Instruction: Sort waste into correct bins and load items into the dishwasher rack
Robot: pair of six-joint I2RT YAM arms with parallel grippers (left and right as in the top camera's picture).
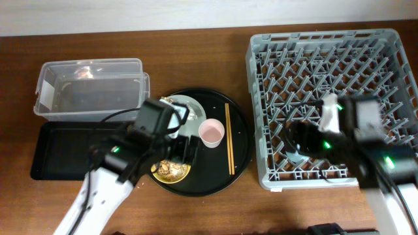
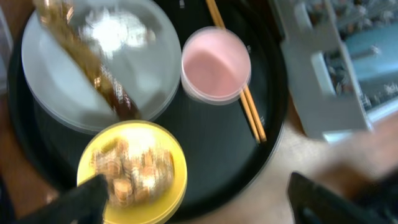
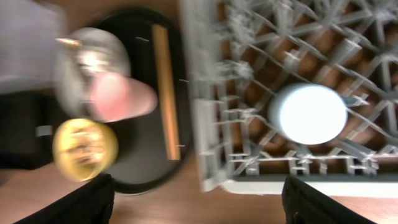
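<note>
Both claws read wide open, nothing held. Left gripper (image 2: 196,193) hangs over the bowl (image 2: 134,173) and pink cup (image 2: 216,64) on the round tray (image 2: 217,146); right gripper (image 3: 198,190) over the rack (image 3: 211,155), where I see the blue cup (image 3: 310,114).

A brown wooden table (image 1: 196,215) carries four things directly. At the far left stands a clear plastic tub (image 1: 91,63), with a shallow black rectangular tray (image 1: 59,153) just in front of it. A round black tray (image 1: 240,147) sits mid-table, and just beside it on the right is the grey dishwasher rack (image 1: 258,130).
</note>
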